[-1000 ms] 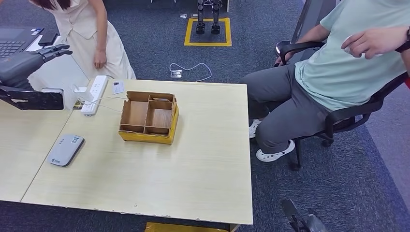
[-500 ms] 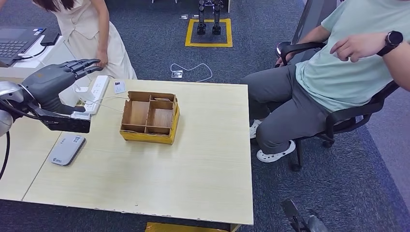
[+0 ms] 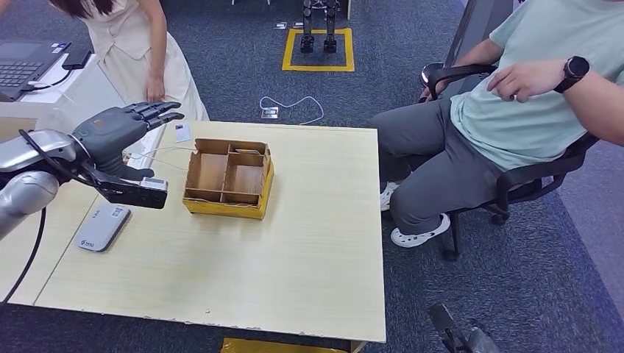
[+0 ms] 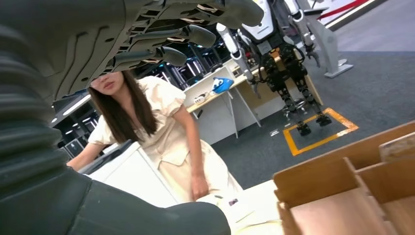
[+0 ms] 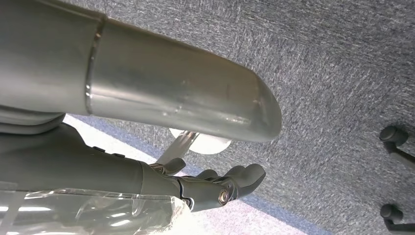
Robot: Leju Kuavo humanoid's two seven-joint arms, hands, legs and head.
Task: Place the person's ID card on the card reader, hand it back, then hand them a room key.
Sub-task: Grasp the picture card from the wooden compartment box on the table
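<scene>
Left hand (image 3: 125, 140) empty, fingers spread, above the surface (image 3: 294, 257). Card reader (image 3: 101, 228) just below it, divided box (image 3: 228, 176) just beside; small white card by the power strip. Right hand (image 5: 220, 186) hangs open, empty. Risk: reaching sweeps cable, box.

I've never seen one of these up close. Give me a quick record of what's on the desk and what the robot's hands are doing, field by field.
Left hand: the grey left hand hovers over the table's left side, fingers spread, holding nothing
Right hand: the right hand hangs over grey carpet, fingers open, nothing seen in it
Box: brown cardboard divider box with yellow base, mid-table
Reader: flat grey card reader, near left edge
Power strip: white power strip, partly behind the hand
Table: pale wooden table
People: one standing beyond the table, one seated on the right
</scene>
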